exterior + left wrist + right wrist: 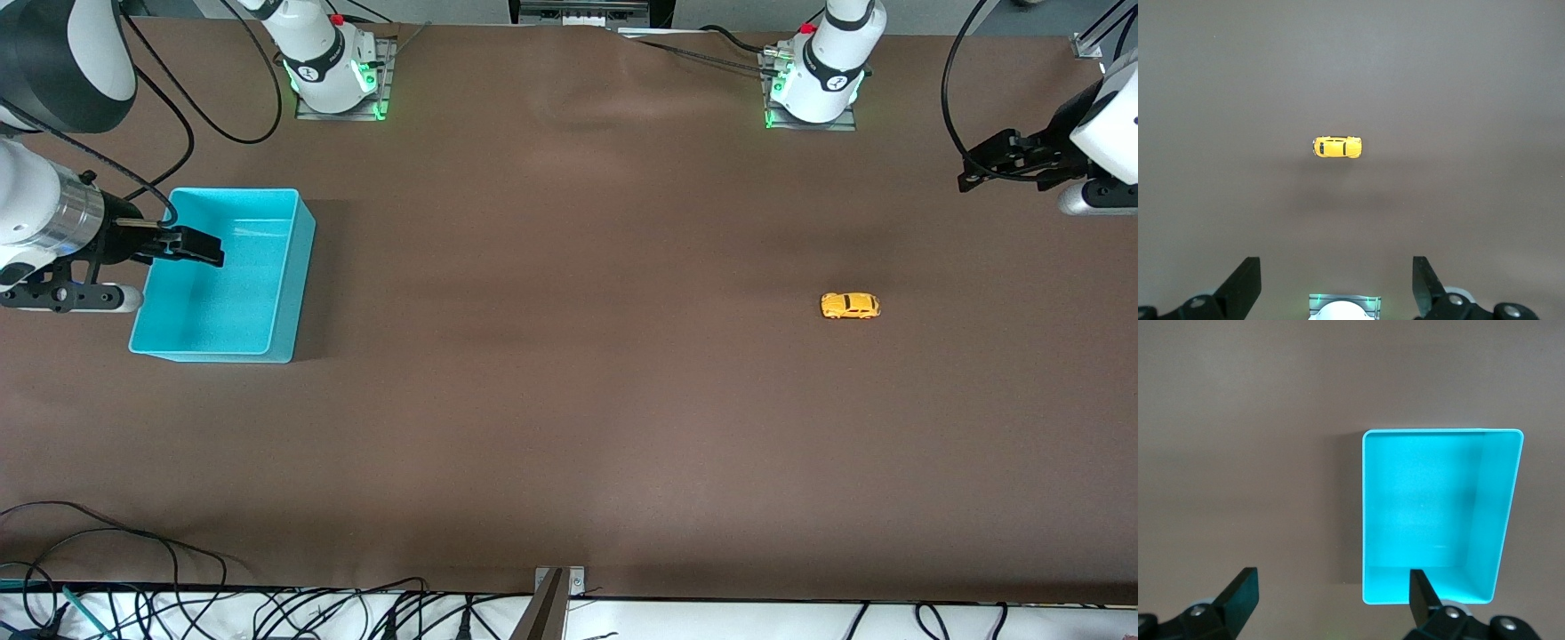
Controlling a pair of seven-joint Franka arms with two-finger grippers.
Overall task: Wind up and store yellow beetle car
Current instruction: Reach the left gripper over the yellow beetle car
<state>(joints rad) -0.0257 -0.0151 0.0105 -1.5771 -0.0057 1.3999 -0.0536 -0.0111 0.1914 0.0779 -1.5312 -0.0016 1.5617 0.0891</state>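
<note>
Tabletop point(569, 400), brown and matte, is carrying the yellow beetle car point(850, 305) toward the left arm's end and a cyan bin point(293, 267) toward the right arm's; cables point(133, 578) are trailing along its near edge. Left wrist view: the left gripper point(1337, 283) is hanging spread over the beetle car. Right wrist view: the right gripper point(1331, 597) is hovering spread over the bin's rim.

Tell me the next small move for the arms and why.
Probably bring the left gripper, open and held high at the left arm's end of the table, down over the yellow beetle car. The car sits untouched on the brown table, far from the cyan bin. The right gripper, also open, waits over the bin.
</note>
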